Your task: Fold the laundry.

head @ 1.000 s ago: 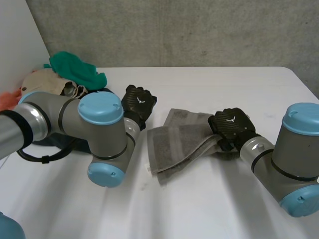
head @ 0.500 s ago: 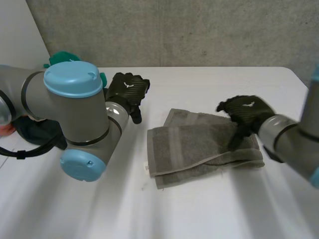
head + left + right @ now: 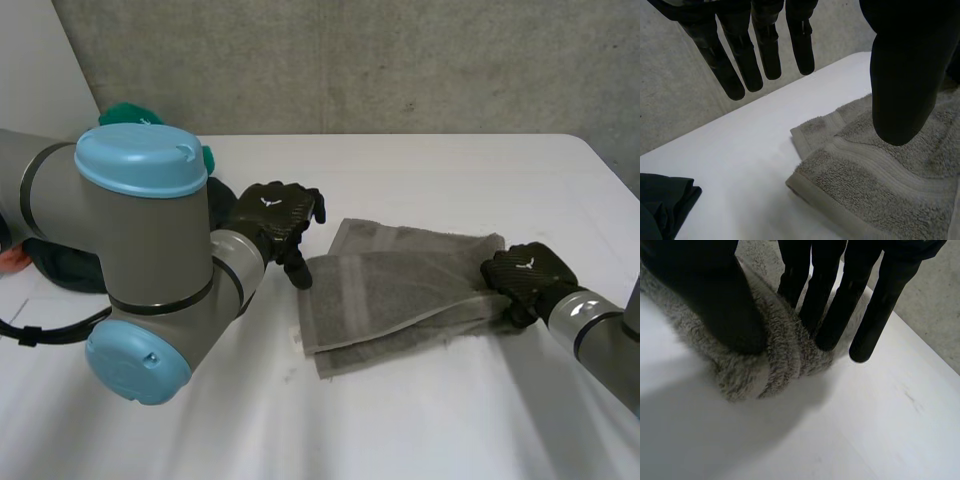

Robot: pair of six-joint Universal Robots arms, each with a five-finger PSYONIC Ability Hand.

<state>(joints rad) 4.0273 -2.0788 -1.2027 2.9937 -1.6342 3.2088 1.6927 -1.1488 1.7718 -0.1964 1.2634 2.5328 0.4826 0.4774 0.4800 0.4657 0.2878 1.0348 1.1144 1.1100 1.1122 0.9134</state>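
— What's changed?
— My right hand (image 3: 527, 280) has dropped to the right end of the grey towel (image 3: 400, 290); my left hand (image 3: 275, 222) has swung over its left corner.
— Grip?
— Right pinches the towel's folded edge, on the table (image 3: 420, 170). Left is stretched straight, holding nothing.

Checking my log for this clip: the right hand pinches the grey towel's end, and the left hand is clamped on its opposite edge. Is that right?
Not quite. The left hand is open, fingers straight, gripping nothing over that edge of the towel, as the left wrist view shows. The right hand does pinch the towel's end.
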